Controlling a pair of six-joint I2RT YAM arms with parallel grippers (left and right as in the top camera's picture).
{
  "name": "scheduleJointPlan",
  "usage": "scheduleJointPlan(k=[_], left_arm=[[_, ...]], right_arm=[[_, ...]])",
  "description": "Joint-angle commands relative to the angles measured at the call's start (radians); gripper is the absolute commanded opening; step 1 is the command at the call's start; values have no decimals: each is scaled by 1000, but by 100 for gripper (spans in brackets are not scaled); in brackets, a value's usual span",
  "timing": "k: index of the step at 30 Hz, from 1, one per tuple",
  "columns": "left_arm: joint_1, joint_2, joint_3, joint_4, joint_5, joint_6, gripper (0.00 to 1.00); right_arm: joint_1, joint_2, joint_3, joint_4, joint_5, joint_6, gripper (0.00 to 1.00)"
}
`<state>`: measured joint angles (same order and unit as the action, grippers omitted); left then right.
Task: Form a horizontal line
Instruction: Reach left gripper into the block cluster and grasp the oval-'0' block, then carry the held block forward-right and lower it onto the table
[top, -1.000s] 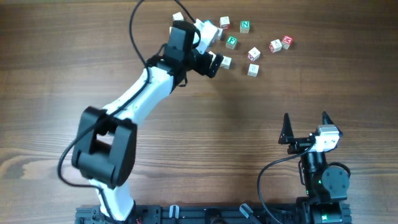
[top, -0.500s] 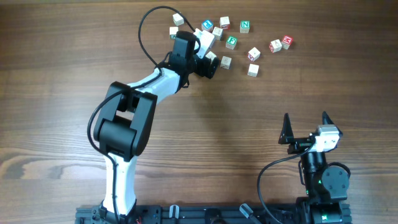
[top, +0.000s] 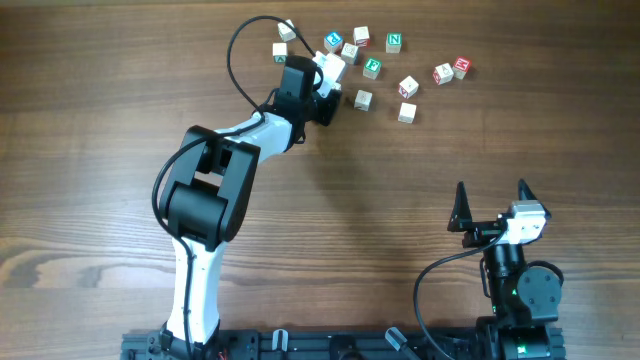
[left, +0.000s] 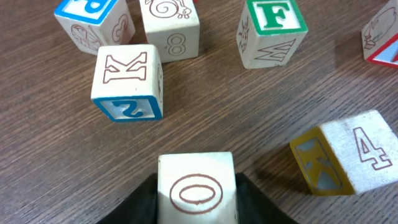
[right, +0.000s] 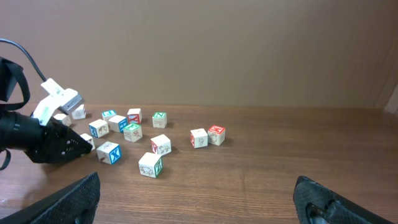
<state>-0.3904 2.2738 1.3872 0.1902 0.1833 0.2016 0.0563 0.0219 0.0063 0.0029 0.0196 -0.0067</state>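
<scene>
Wood, small and light by my reckoning: the O cube (left: 196, 186) sits pinched between the fingers of my left gripper (left: 196, 208), which bear on two opposite flat faces. I judge that the safest hold, since a rigid, smooth block could twist if caught by its corners. No horizontal line exists yet; the other cubes (top: 408, 87) lie scattered across the table's (top: 400, 200) far side. My right gripper (top: 491, 204) stands spread and empty.

O block (left: 196, 193): outlined "O" on top. K block (left: 127, 70): "K" on top, a "2"-like mark on its blue side. 8 block (left: 171, 28): "8". F block (left: 272, 28): green "F", with "M" on its side. Yellow block (left: 351, 152): "4". N block (top: 395, 42): green "N".
</scene>
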Motion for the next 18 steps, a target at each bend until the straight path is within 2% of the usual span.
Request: scheduleJointPlan(k=[1,5,7,10,15,18], left_arm=[[6,-62,13,-61,2,0,36],[6,-232,13,-262,2,-1,36],[6,-342,13,-391,8,-60,36],[6,-469,13,-560,114,-87,36],[-61,-497,10,-785,168,-158,35],[-158,-492,-30,-775,167,-158,36]], right_arm=[[3,-6,-1,3,-8,-18,100],[3,-6,-1,3,-8,-18,100],[3,-6,-1,3,-8,-18,100],[3,-6,-1,3,-8,-18,100],[3,-6,-1,3,-8,-18,100],[3,-6,-1,3,-8,-17,100]])
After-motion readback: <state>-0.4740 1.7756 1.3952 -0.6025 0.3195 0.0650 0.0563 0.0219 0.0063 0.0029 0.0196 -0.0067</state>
